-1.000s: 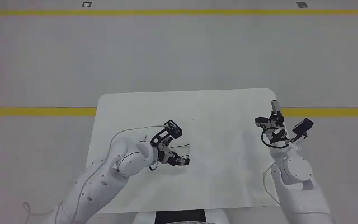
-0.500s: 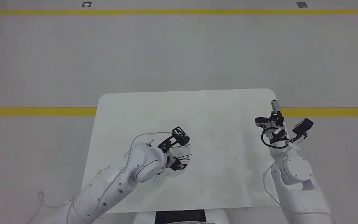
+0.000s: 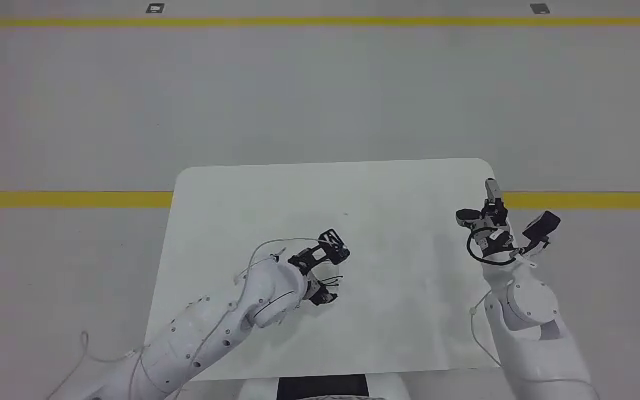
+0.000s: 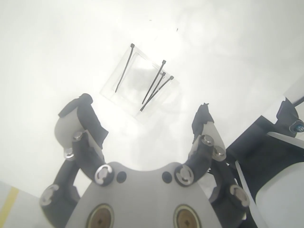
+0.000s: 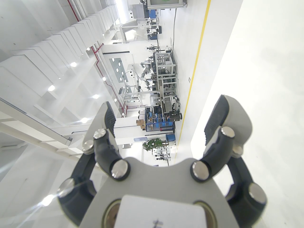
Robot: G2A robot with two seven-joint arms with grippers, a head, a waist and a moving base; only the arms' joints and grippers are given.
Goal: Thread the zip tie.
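Currently left claw [image 4: 141, 106] wide open, empty, above white table [image 4: 213, 48]. Just beyond its fingertips: four black zip ties [image 4: 154, 81] on clear tray [image 4: 108, 88], tray edges faint. Three ties cross, one lies apart. Right claw [image 5: 163, 107] wide open, empty, at table's right edge.

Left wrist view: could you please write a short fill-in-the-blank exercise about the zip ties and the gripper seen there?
1. ____ zip ties lie on the clear tray.
2. The colour of the zip ties is ____.
3. The left gripper, facing the tray, is ____ and holds nothing.

Missing words: four; black; open.
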